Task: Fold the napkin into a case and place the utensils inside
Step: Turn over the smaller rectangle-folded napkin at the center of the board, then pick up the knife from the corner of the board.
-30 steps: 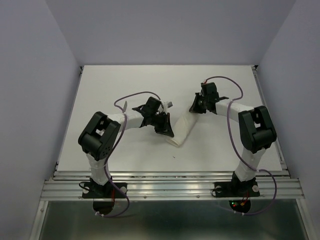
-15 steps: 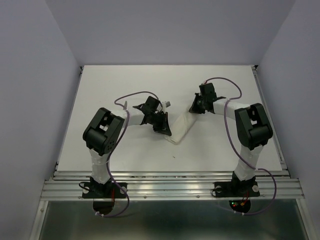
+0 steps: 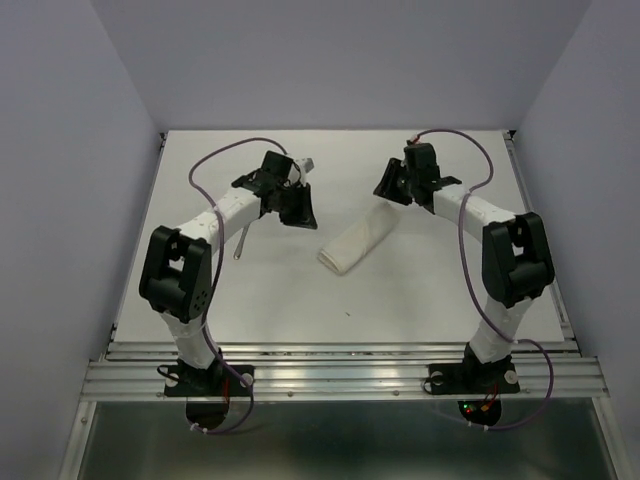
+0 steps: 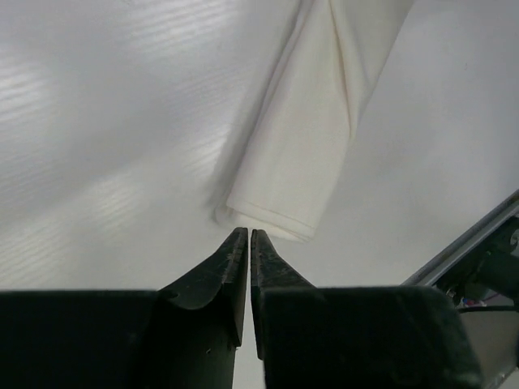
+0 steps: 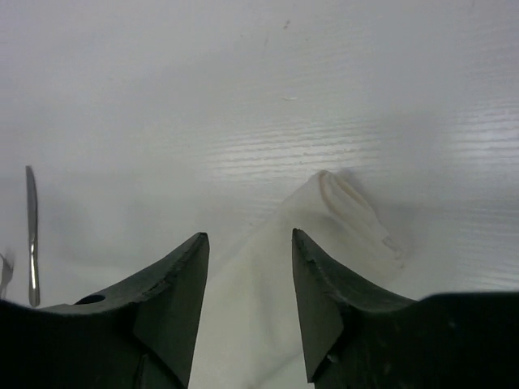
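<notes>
The napkin [image 3: 358, 240] lies folded into a narrow white case, slanting across the middle of the table. In the left wrist view its near folded end [image 4: 312, 138] sits just ahead of my left gripper [image 4: 249, 232]. The jaws there stand only a thin slit apart, with nothing between them. In the top view that gripper [image 3: 298, 212] is left of the case and apart from it. My right gripper [image 3: 388, 190] hovers at the case's far end, open, its jaws [image 5: 248, 235] wide over the cloth [image 5: 349, 219] without pinching it. A slim silver utensil [image 3: 242, 242] lies beside the left arm, seen also as a knife [image 5: 31, 235].
The white tabletop [image 3: 450, 290] is bordered by grey walls on three sides. A metal rail [image 3: 340, 375] runs along the near edge and carries both arm bases. Purple cables loop over both arms.
Both grippers have let go of the napkin, which now lies flat. The left arm has swung forward and to the left, away from it. The right gripper has opened and lifted slightly.
</notes>
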Controlling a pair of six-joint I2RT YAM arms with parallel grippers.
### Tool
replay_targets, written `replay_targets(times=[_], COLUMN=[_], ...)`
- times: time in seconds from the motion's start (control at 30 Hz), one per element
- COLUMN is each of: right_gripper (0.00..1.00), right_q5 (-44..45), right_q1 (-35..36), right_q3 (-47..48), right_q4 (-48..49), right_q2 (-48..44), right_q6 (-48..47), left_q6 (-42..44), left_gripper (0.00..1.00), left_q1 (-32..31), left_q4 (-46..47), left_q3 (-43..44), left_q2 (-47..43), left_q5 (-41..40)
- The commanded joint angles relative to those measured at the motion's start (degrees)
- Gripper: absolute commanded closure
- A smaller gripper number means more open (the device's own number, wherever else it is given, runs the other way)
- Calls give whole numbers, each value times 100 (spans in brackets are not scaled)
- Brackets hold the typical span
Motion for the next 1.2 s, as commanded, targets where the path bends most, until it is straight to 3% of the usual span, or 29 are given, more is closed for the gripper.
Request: replay_targets(times=[0.0, 0.07, 0.1, 0.2, 0.4, 0.5, 0.57, 0.9, 1.17], right_gripper=[48, 45, 42, 40, 38, 38, 38, 37, 37], right_q5=[-148, -210, -227, -333, -500, -561, -588, -658, -509], right_q1=[-3, -3, -3, -3, -3, -3, -3, -3, -3], right_q3=[128, -75, -214, -426, -681, -761, -822, -945, -1033], right_q4=[51, 51, 60, 69, 121, 148, 148, 218, 139], right_q2=[-776, -1022, -1153, -1339, -1506, -1533, -1550, -1638, -1796], right_q6=[-119, -101, -84, -57, -13, -4, -5, 40, 48], left_q6=[147, -20, -73, -258, -706, -934, -935, -1093, -1567], left_gripper=[82, 79, 68, 57, 46, 33, 28, 30, 35], left_q1=[715, 1014, 1259, 1533, 1903, 1903, 1903, 1833, 824], left_q4=[-478, -504, -557, -680, -487, -400, -259, 339, 392], left_q3=[256, 187, 169, 46, -463, -709, -956, -1492, -501], left_q2=[-450, -494, -494, -398, -116, -116, -108, 95, 375], left_q5=[-513, -942, -1215, -2332, -3090, -3466, -3355, -1801, -1096])
